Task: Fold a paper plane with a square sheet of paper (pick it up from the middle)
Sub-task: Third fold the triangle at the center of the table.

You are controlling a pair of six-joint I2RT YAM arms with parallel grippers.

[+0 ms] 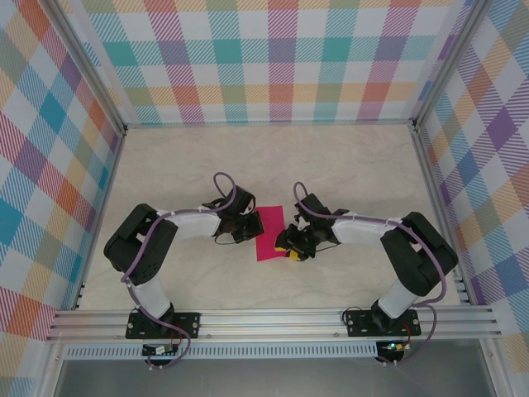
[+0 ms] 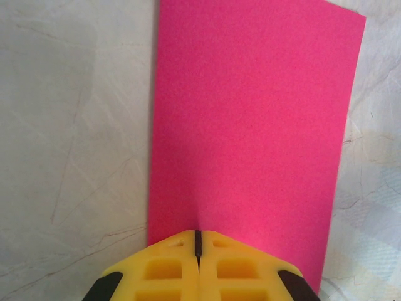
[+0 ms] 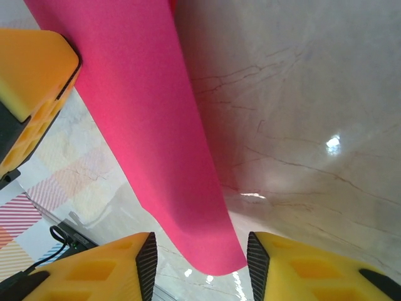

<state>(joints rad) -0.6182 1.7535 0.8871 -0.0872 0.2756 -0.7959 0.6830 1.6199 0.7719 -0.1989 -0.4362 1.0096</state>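
The magenta-pink sheet of paper (image 1: 270,233) hangs between the two arms as a narrow rectangle, seen from the top camera. My left gripper (image 2: 198,233) is shut on the middle of its left edge, and the sheet (image 2: 250,113) stretches away from the fingertips, flat and smooth. In the right wrist view the sheet (image 3: 150,125) curves down from the left gripper's yellow finger (image 3: 31,81). Its rounded lower corner hangs between the fingers of my right gripper (image 3: 200,263). Those fingers stand apart on both sides of the paper without touching it.
The pale marble-patterned tabletop (image 1: 347,165) lies under both grippers. Checked walls (image 1: 273,58) enclose the back and sides. An aluminium rail (image 1: 273,318) runs along the near edge, by the arm bases.
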